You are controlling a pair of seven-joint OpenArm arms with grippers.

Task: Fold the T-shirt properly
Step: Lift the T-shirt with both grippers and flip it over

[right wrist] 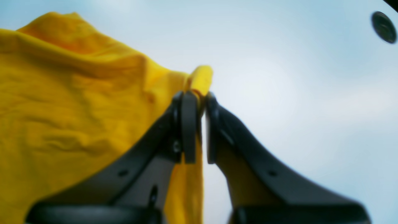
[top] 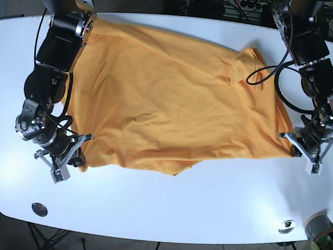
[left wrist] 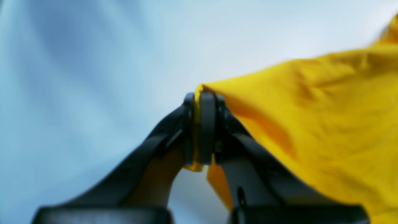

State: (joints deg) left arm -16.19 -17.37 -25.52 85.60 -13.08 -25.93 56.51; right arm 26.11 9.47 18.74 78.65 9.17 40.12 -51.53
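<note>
- T-shirt (top: 174, 97): yellow, wrinkled, spread across white table (top: 166, 205).
- Left gripper (left wrist: 202, 127): jaws clamped on a shirt corner.
- Right gripper (right wrist: 196, 127): jaws pinching the opposite corner.

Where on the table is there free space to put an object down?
A wide bare strip of table runs along the near edge, below the T-shirt hem. The middle is covered by cloth. The corners are crowded: left claw and right claw each grip one.

A white counter (top: 206, 208) with two round metal grommets, one at seven o'clock (top: 39, 209), another at five o'clock (top: 287, 226).
</note>
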